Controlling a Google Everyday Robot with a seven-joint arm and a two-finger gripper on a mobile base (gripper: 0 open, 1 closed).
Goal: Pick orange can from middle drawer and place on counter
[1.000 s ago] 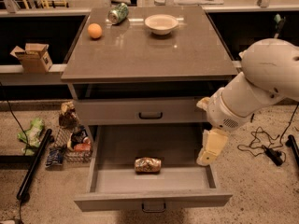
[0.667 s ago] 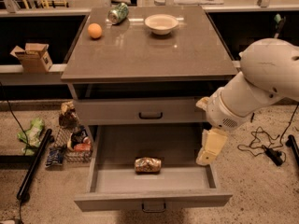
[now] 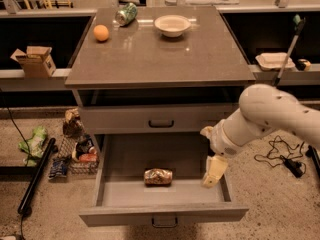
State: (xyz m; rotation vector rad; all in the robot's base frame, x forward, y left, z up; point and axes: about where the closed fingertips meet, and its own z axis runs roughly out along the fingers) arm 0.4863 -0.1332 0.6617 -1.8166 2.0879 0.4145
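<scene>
Speckled floor (image 3: 280, 204) round a grey cabinet, nothing fancy. Orange can (image 3: 158, 176) lies on its side near the front of the open middle drawer (image 3: 115, 191), the only thing in there. Gripper (image 3: 214, 171) has dipped lower and edged toward the can since a second ago; now it hangs inside the drawer's right end, near the can but apart. The pincer is wide open. Looks like the approach, grab not yet made. Up on the counter (image 3: 160, 59), a white bowl (image 3: 172, 25) looks empty.
</scene>
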